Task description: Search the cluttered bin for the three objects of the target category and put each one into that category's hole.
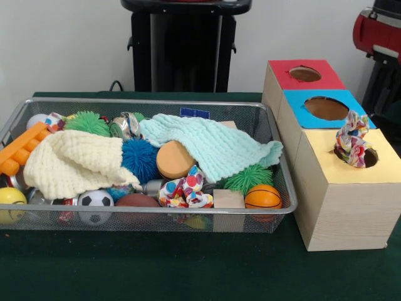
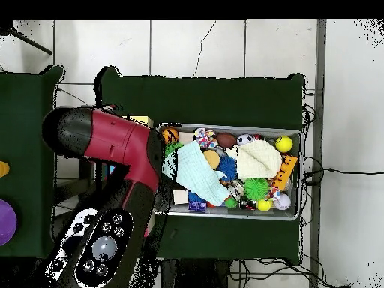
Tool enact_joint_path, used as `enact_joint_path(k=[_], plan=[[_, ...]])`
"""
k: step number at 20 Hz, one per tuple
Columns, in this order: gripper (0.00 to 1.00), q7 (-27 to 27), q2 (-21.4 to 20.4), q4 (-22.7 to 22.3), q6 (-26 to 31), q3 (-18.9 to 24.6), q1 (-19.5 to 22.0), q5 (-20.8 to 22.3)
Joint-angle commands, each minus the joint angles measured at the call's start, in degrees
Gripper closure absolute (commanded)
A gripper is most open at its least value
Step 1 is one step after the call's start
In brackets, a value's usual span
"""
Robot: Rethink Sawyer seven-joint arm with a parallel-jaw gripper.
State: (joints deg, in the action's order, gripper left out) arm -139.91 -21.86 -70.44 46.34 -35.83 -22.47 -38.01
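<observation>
A patterned cloth (image 1: 351, 140) hangs out of the hole in the yellow-topped section (image 1: 376, 172) of the wooden sorting box, bunched and only partly inside. A second patterned cloth (image 1: 183, 190) of the same spotted and striped print lies in the wire mesh bin (image 1: 150, 213), near the front rim at about 6 o'clock of the bin's middle. Just at its 11 o'clock sits an orange foam disc (image 1: 173, 159), and at 9 o'clock of that a blue spiky ball (image 1: 138, 158). A pale mint knitted cloth (image 1: 210, 144) spreads over the bin's right half, and a cream knitted cloth (image 1: 70, 162) over the left half. At the mint cloth's 5 o'clock are a green spiky ball (image 1: 248, 177), a small basketball (image 1: 262, 197) and a wooden block (image 1: 228, 199). Along the front rim lie a brown football (image 1: 137, 200), a soccer ball (image 1: 95, 202) and a yellow ball (image 1: 10, 198). The box's blue section (image 1: 301, 119) and red section (image 1: 285, 78) lie behind the yellow one. From overhead, the red and black arm (image 2: 120, 146) covers the box; the gripper itself is hidden, so I cannot tell how its jaws stand.
</observation>
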Motion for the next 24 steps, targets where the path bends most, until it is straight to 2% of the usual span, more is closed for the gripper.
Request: enact_joint_path(k=[1,8,15,24], plan=[[1.00,-14.86,2.65,-2.21,3.23,4.25,1.12,0.67],[1.00,-13.09,3.68,-2.50,-0.19,6.25,1.58,0.08],[1.00,-13.61,3.25,-2.98,1.58,5.70,1.56,0.24],[1.00,-13.24,5.45,-3.30,0.92,6.23,1.47,0.49]])
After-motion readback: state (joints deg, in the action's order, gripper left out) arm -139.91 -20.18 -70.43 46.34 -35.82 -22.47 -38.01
